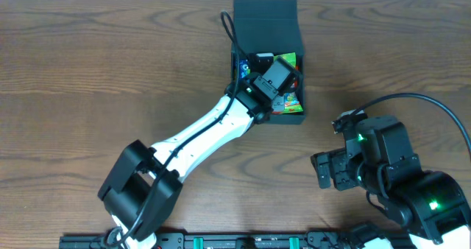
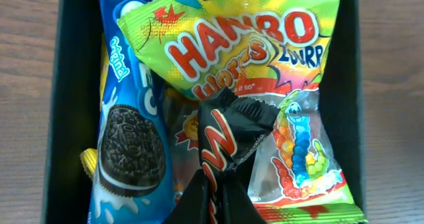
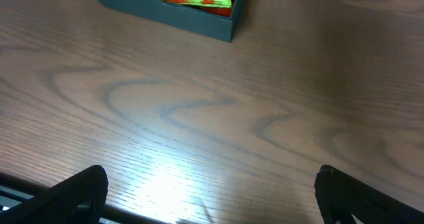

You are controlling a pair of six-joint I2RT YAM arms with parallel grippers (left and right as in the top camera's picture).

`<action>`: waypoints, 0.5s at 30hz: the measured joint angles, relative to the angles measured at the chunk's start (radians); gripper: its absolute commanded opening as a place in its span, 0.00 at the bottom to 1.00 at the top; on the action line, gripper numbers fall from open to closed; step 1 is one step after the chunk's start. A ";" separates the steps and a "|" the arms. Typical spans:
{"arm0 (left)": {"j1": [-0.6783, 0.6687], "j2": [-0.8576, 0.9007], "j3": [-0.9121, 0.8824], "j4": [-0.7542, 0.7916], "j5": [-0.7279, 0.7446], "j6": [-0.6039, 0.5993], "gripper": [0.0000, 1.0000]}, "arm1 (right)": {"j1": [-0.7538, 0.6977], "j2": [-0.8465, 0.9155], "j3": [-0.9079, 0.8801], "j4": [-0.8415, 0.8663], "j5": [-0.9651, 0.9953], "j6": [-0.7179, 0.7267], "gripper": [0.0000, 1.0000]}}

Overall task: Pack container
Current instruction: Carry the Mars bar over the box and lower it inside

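Observation:
The dark container stands at the back middle of the table, its flap lid open behind it. My left gripper is held above it. In the left wrist view the left gripper is shut on the end of a black snack bar wrapper with red-and-white lettering. The wrapper hangs over a green Haribo worms packet and beside a blue Oreo packet. The container's dark wall frames them. My right gripper hovers open over bare table, right of and nearer than the container. Nothing is between its jaws.
The container's near corner shows at the top of the right wrist view, with wood table below it. A small yellow packet edge peeks out beside the Oreo packet. A rail with fittings runs along the table's front edge.

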 measured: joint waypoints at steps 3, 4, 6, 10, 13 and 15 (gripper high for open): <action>0.000 0.002 0.000 0.003 -0.001 0.000 0.06 | 0.000 0.000 0.000 0.000 0.000 0.000 0.99; 0.000 0.002 0.000 0.004 -0.005 0.000 0.05 | 0.000 0.000 0.000 0.000 0.000 0.000 0.99; 0.000 0.002 0.000 0.008 -0.015 0.000 0.06 | 0.000 0.000 0.000 0.000 0.000 0.000 0.99; 0.003 0.006 0.000 0.029 -0.023 0.000 0.06 | 0.000 0.000 0.000 0.000 0.000 0.000 0.99; 0.007 0.014 0.000 0.040 -0.024 0.001 0.06 | 0.000 0.000 0.000 0.000 0.000 0.000 0.99; 0.010 0.022 0.000 0.045 -0.024 0.001 0.06 | 0.000 0.000 0.000 0.000 0.000 0.000 0.99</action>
